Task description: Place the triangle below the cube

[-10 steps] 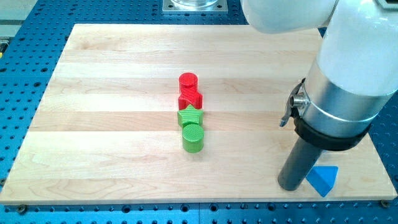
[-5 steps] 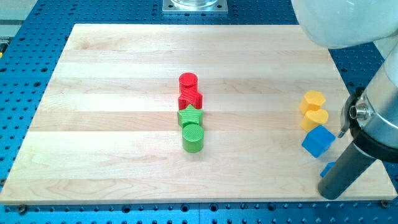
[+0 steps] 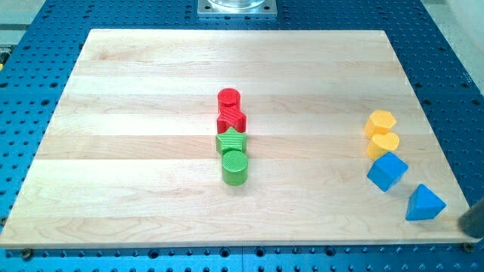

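Observation:
The blue triangle [image 3: 424, 204] lies near the board's bottom right corner, just below and to the right of the blue cube [image 3: 387, 171], with a small gap between them. Only a dark blurred piece of my rod shows at the view's right edge, and my tip [image 3: 473, 233] is at the board's bottom right corner, right of and slightly below the triangle, not touching it.
Two yellow blocks [image 3: 380, 122] [image 3: 384, 143] sit directly above the cube. In the board's middle a column runs top to bottom: red cylinder [image 3: 229, 98], red star [image 3: 231, 120], green star [image 3: 231, 141], green cylinder [image 3: 235, 168]. The wooden board [image 3: 151, 75] lies on a blue perforated table.
The arm has swung away to the right and almost out of view. The blue triangle has shifted right and slightly up, and the cube and yellow blocks are now uncovered.

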